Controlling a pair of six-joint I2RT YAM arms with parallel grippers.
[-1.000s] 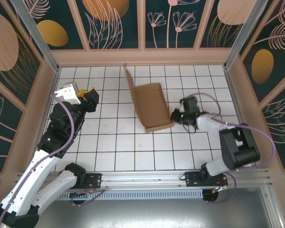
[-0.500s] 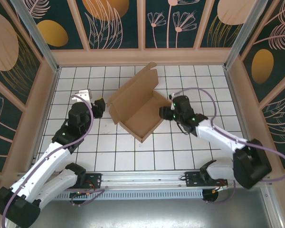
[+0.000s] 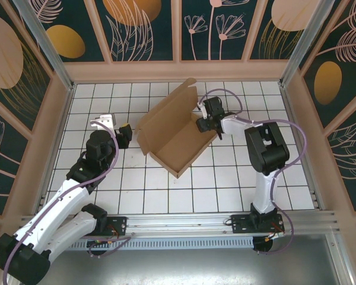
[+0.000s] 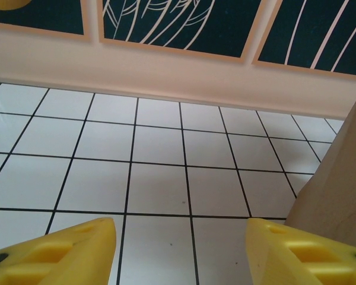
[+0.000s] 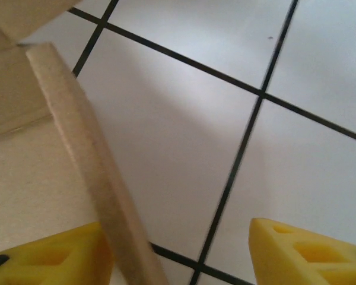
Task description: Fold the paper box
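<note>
From above, you see the paper box [image 3: 175, 139] lying as an open tray in the middle of the table [image 3: 237, 178], lid flap [image 3: 181, 101] raised at the far end, now turned at an angle. Your right gripper [image 3: 205, 123] has let go and moved to the box's right wall. The left gripper [image 3: 124, 135] is beside the left corner.

At the left wrist, the fingers [image 4: 59, 249] are spread with nothing between them, and cardboard [image 4: 338, 190] stands just to the right.

At the right wrist, the fingers [image 5: 296, 249] stand apart, straddling the wall's edge [image 5: 83, 154] without clamping it.

The walls look set to me; the lid is yet to close.
</note>
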